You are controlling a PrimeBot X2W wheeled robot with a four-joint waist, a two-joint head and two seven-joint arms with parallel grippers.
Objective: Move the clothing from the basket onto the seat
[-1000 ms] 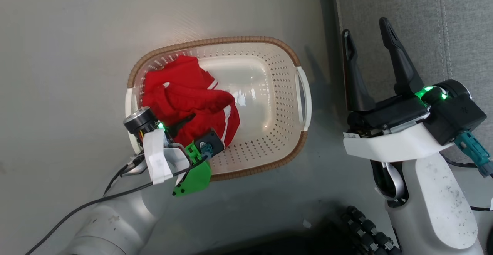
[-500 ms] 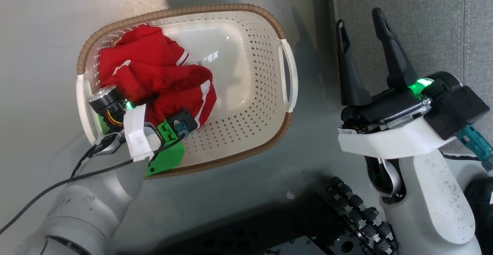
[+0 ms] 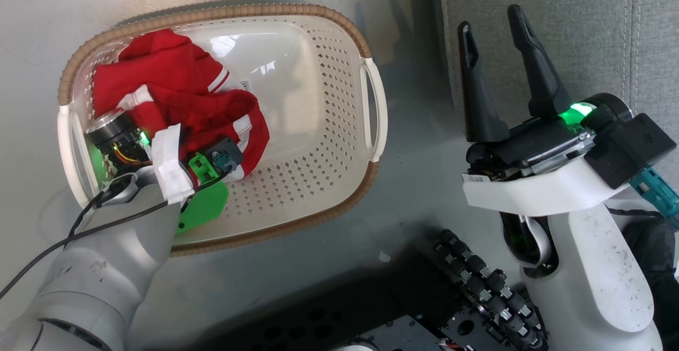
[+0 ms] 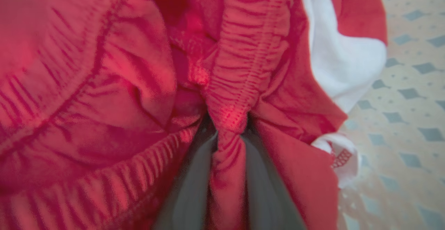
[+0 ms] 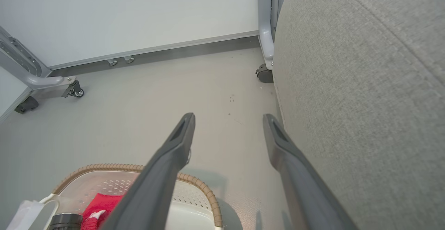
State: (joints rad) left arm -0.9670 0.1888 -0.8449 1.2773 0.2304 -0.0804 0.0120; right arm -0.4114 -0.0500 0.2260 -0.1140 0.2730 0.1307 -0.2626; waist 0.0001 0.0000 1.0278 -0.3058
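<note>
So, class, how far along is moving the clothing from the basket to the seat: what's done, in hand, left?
Done: nothing yet. The clothing lies in the basket, and the visible part of the seat bears none. In hand: the left gripper pinches a fold of the red fabric. Left: lifting it all out and laying it on the seat. The right gripper hangs open beside the seat, holding nothing.

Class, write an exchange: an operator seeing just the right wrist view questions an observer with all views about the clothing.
Operator: I see red in the basket. Is the left gripper on it?
Observer: Yes, the left gripper pinches a fold of the clothing between its fingers.
Operator: Where in the basket is it?
Observer: Bunched at the end on the robot's left, beside a label on the basket floor.
</note>
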